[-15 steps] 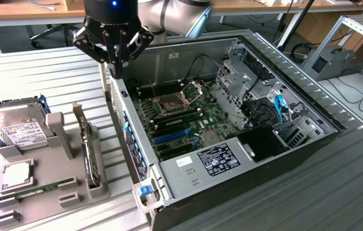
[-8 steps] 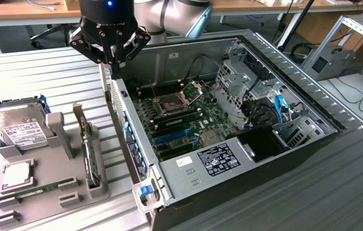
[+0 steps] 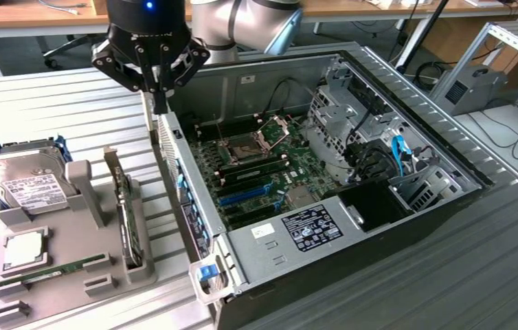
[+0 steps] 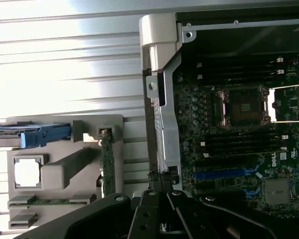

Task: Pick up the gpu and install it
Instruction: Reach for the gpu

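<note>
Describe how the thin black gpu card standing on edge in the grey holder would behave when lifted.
The thin black gpu card is probably stiff, being a flat board. Standing on edge in the grey holder, it may tip if nudged sideways.

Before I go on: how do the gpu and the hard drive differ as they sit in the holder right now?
Pose: the gpu stands on its long edge in a narrow slot; the hard drive stands on edge too, label facing sideways.
Look: the gpu is thin and dark; the hard drive is silver with a white label, in a blue frame.
Both sit in the grey holder, and the tool touches neither.
</note>
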You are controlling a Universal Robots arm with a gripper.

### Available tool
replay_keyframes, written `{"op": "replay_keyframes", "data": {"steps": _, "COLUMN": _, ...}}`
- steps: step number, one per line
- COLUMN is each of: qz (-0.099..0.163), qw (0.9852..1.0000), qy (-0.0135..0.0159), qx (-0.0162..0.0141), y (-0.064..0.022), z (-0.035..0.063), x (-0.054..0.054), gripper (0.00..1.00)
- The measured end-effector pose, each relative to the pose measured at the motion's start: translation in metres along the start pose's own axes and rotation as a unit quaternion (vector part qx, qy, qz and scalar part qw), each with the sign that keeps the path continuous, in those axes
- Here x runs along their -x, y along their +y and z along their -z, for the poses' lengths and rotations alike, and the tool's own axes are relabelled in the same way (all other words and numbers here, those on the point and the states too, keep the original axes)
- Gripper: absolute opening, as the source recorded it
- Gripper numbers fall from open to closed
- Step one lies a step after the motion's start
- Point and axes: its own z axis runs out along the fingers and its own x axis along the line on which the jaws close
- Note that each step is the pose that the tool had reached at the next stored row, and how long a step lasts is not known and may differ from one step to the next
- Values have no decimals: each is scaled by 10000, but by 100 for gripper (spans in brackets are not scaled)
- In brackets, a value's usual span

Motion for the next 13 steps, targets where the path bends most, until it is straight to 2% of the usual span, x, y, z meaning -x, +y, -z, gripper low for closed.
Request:
{"op": "replay_keyframes", "data": {"steps": 6, "qz": 0, "qw": 10000, "qy": 0, "qx": 0, "y": -3, "z": 1, "x": -34, "gripper": 11}}
{"op": "replay_keyframes", "data": {"steps": 13, "qz": 0, "qw": 10000, "qy": 0, "qx": 0, "y": -10, "z": 4, "x": -126, "gripper": 11}}
